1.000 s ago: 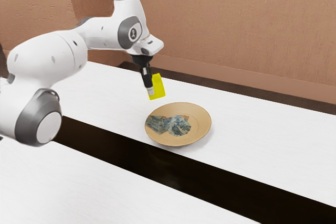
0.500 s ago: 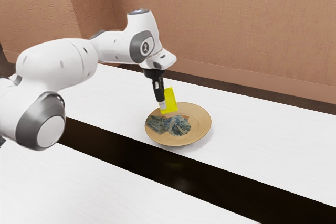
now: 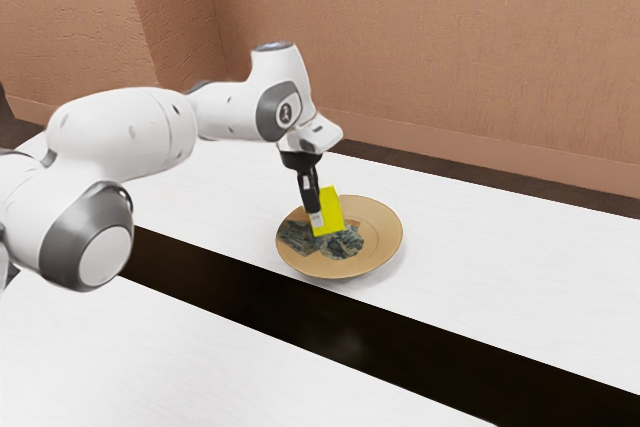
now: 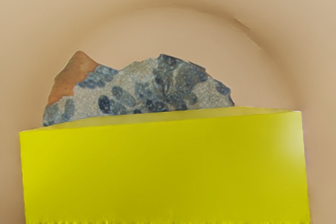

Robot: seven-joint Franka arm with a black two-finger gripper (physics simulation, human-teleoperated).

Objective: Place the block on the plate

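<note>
Black two-finger gripper: one, pointing down from your arm, closed on its load. Bright yellow, flat-sided rectangular block: one, held by you above the dish, slightly tilted; in the exterior view it overlaps the part from the centre toward twelve o'clock. Round, shallow tan plate: one, resting on the smooth white table. Blue-and-grey leafy patch: one, on the plate's face, in the exterior view running from the centre toward nine o'clock. Contact between block and plate: you cannot tell. Step in hand, as judged: lowering to set down. Next move: ease the block down, a touch toward six o'clock if it sits off centre, level it, let it meet the plate, then open your grip and lift straight away.
</note>
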